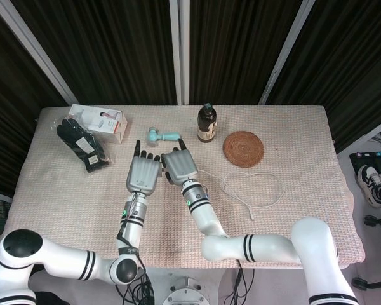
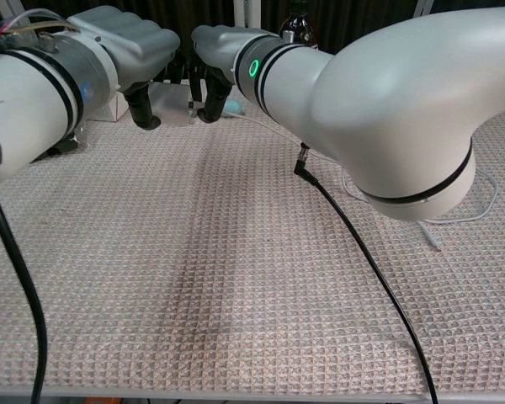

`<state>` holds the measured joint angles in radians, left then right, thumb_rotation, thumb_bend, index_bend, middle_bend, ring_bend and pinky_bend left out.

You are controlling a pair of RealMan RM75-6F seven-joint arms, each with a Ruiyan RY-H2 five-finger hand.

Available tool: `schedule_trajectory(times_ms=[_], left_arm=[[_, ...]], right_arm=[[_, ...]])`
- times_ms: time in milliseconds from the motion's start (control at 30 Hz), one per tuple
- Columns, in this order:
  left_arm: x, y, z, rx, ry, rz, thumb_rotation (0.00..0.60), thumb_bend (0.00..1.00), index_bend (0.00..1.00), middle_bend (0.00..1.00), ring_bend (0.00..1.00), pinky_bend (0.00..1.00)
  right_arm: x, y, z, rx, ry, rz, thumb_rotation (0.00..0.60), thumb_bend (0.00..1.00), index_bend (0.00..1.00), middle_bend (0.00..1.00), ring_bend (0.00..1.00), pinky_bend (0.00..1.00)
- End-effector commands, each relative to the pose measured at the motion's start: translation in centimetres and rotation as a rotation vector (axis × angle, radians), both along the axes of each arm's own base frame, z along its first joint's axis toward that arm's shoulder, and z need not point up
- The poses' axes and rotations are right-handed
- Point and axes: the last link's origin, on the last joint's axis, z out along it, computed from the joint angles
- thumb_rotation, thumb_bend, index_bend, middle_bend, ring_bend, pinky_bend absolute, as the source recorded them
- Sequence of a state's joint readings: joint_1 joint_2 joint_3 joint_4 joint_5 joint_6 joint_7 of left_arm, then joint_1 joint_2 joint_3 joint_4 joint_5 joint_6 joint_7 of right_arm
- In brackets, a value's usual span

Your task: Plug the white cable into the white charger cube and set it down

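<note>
Hiding charger cube: left hand [image 1: 142, 174], right hand [image 1: 179, 166]; grips unclear.

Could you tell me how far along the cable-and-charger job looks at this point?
Both hands are together at mid-table: left hand, right hand. The white cable runs from under the right hand; its far end lies loose on the table. A white block, likely the charger cube, shows between the hands. Whether the plug is seated is hidden. Setting it down remains.

White arms with black bands (green ring lights), grey left hand [image 1: 143, 173] and right hand [image 1: 179, 165].
</note>
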<state>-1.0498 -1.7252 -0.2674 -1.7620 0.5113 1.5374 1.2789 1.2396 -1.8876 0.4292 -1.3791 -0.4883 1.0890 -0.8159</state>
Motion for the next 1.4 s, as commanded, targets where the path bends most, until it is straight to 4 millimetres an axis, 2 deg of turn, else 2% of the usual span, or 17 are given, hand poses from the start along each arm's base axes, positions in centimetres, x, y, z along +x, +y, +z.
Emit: schedule_trajectory(times_ms=[33, 600, 700, 767, 900, 1033, 1233, 1300, 1400], left_arm=[[0.0, 0.0, 0.0, -0.002, 0.002, 0.0, 0.6, 0.34, 0.43, 0.46, 0.26, 0.05], [0.2, -0.1, -0.5, -0.012, 0.022, -0.006, 0.6, 0.35, 0.43, 0.46, 0.26, 0.06], [0.1, -0.1, -0.5, -0.012, 0.016, -0.004, 0.6, 0.35, 0.43, 0.46, 0.26, 0.06], [0.0, 0.0, -0.4, -0.012, 0.008, -0.002, 0.6, 0.35, 0.43, 0.46, 0.26, 0.06], [-0.3, 0.0, -0.3, -0.014, 0.004, -0.003, 0.6, 0.34, 0.43, 0.46, 0.26, 0.06], [-0.4, 0.0, -0.1, -0.012, -0.002, -0.005, 0.6, 0.35, 0.43, 0.46, 0.26, 0.06], [-0.9, -0.2, 0.2, -0.011, -0.014, -0.002, 0.6, 0.34, 0.43, 0.46, 0.26, 0.06], [-1.0, -0.2, 0.2, -0.012, -0.015, -0.001, 0.6, 0.34, 0.43, 0.46, 0.26, 0.06], [-1.0, -0.3, 0.3, -0.014, -0.016, 0.0, 0.6, 0.34, 0.43, 0.46, 0.26, 0.06]], right_arm=[[0.1, 0.0, 0.0, -0.002, -0.002, -0.001, 0.6, 0.37, 0.62, 0.53, 0.3, 0.03], [0.5, 0.2, -0.4, -0.004, 0.006, 0.003, 0.6, 0.36, 0.61, 0.53, 0.3, 0.03], [0.5, 0.2, -0.3, -0.006, 0.014, 0.006, 0.6, 0.35, 0.57, 0.52, 0.3, 0.02], [0.3, 0.2, -0.2, -0.011, 0.017, 0.007, 0.6, 0.29, 0.5, 0.49, 0.28, 0.0], [0.1, 0.3, 0.2, -0.019, 0.018, 0.015, 0.6, 0.1, 0.36, 0.42, 0.23, 0.0], [-0.2, 0.4, 0.5, -0.024, 0.017, 0.014, 0.6, 0.04, 0.3, 0.39, 0.21, 0.0], [-1.0, 0.3, 0.8, -0.028, 0.008, 0.002, 0.6, 0.05, 0.29, 0.39, 0.21, 0.0], [-1.2, 0.2, 0.8, -0.028, -0.001, -0.001, 0.6, 0.11, 0.31, 0.4, 0.21, 0.0], [-1.5, 0.2, 0.8, -0.025, -0.008, -0.004, 0.6, 0.25, 0.42, 0.42, 0.22, 0.0]])
